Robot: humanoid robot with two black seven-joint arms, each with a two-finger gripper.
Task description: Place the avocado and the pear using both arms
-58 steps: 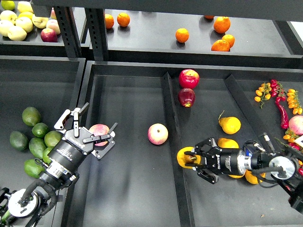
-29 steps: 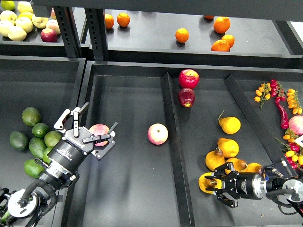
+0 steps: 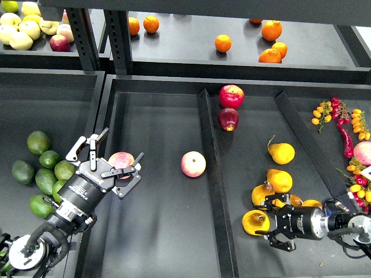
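The pear (image 3: pixel 255 222), orange-yellow with a brown hollow facing up, lies in the right bin at the near-left edge of a pile of pears. My right gripper (image 3: pixel 271 223) is open just to its right, with its fingertips still at the pear's sides. My left gripper (image 3: pixel 106 163) is open and empty over the middle bin's left edge, in front of a red-yellow apple (image 3: pixel 121 161). Several green avocados (image 3: pixel 45 180) lie in the left bin beside my left arm. A darker one (image 3: pixel 23 172) is among them, but I cannot tell which is the elongated avocado.
Other pears (image 3: pixel 281 153) lie in the right bin. An apple (image 3: pixel 193 164) sits mid-bin, and two red apples (image 3: pixel 231 96) sit at the back. A divider (image 3: pixel 211 174) separates the bins. Peppers and small tomatoes (image 3: pixel 348 124) are at the far right. Oranges (image 3: pixel 222 43) are on the shelf.
My right gripper carried the pear from the divider down to the pear pile, let it go and drew back to the right. My left arm barely moved.
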